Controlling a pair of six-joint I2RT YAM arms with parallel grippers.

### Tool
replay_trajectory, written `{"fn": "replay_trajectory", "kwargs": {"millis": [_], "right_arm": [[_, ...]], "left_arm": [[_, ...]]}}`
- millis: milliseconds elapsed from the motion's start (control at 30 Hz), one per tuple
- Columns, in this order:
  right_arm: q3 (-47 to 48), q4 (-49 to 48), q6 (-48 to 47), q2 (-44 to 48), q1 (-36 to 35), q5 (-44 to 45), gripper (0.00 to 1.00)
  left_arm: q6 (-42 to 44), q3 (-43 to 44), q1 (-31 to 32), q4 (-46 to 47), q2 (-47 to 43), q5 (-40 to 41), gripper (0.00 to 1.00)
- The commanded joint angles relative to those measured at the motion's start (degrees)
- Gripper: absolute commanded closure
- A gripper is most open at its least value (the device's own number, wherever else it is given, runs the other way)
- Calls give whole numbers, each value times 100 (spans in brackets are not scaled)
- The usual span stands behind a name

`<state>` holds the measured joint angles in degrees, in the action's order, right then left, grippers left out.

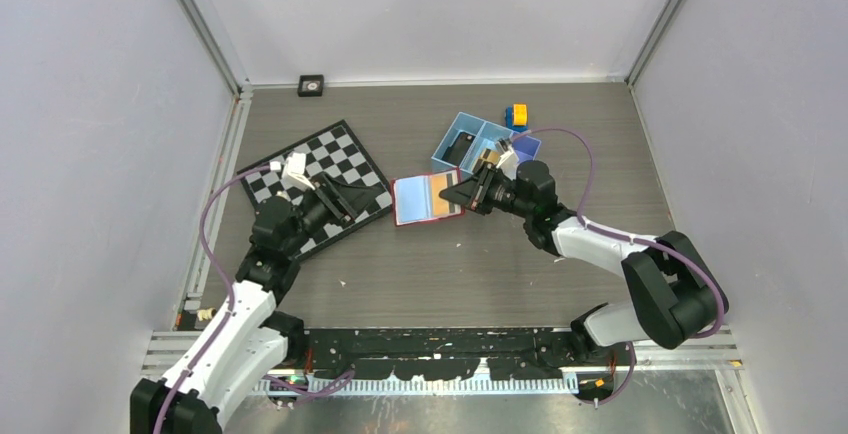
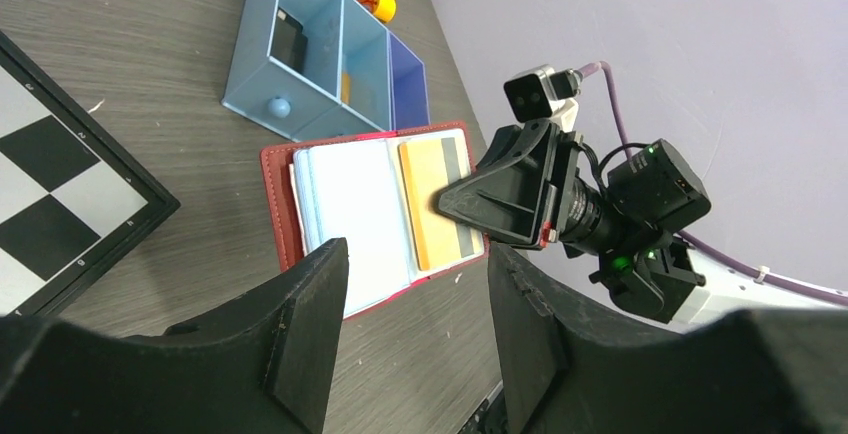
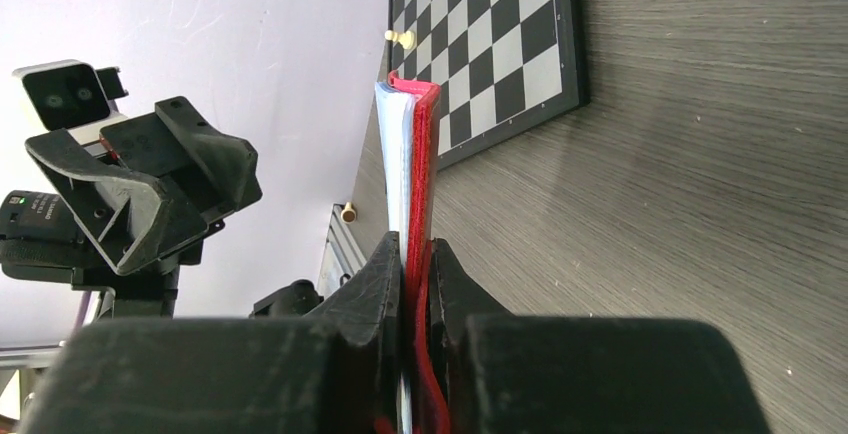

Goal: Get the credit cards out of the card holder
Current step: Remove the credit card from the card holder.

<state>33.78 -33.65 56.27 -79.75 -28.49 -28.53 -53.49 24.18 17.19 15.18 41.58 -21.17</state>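
Grey wood-grain table [image 1: 480, 264] | red card holder [image 1: 415, 202] held open above table, right gripper [image 3: 412, 254] clamped on its right edge | left gripper [image 2: 415, 259] released, empty, hovering near | orange card [image 2: 438, 204] in pocket: light, thin, stiff, slick; likely best pinched by its exposed edge

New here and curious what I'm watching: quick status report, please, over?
Right end effector shut on card holder edge. Left end effector open, empty. Holder open, orange card in pocket. Nothing blocking.
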Motion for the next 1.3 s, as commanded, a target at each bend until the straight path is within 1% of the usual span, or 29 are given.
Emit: {"fn": "replay_trajectory", "kwargs": {"millis": [0,100,200,300,367,433,533,633,833,867,967,1067,1167,1267], "right_arm": [[260,-155,-118,97,-11,44,100],[255,-138,-144,147,-11,98,99],[207,-152,-143,197,-13,172,99],[92,-177,-168,337,-16,361,100],[17,-130,-197,422,-16,517,99],[-38,-138,-202,478,-12,590,100],[-118,-236,-153,520,-16,613,100],[-183,-480,-45,530,-16,560,99],[-334,-1180,243,600,-15,219,100],[-349,-1241,282,607,-12,180,100],[-354,-1426,366,578,-16,36,99],[-350,-1618,468,493,-14,-91,99],[-371,-1826,564,461,-16,-169,100],[-364,-1838,567,468,-16,-223,99]], "left_arm": [[-54,-77,29,617,93,-321,45],[-303,-91,178,893,409,-457,46],[-460,187,320,731,814,-447,48],[-337,711,614,520,1194,-225,49],[-70,962,841,508,1467,33,49],[42,1095,899,665,1834,-76,50],[-7,982,913,1464,2304,-730,53],[-283,809,971,2276,2545,-1092,53],[-346,774,1101,2475,2763,-1237,55],[-399,769,1107,2559,2816,-1274,56],[-513,827,1119,2673,3025,-1447,65],[-606,851,1120,2805,3240,-1506,68],[-638,890,1120,2749,3391,-1505,67],[-705,936,1120,2728,3527,-1559,63]]}}
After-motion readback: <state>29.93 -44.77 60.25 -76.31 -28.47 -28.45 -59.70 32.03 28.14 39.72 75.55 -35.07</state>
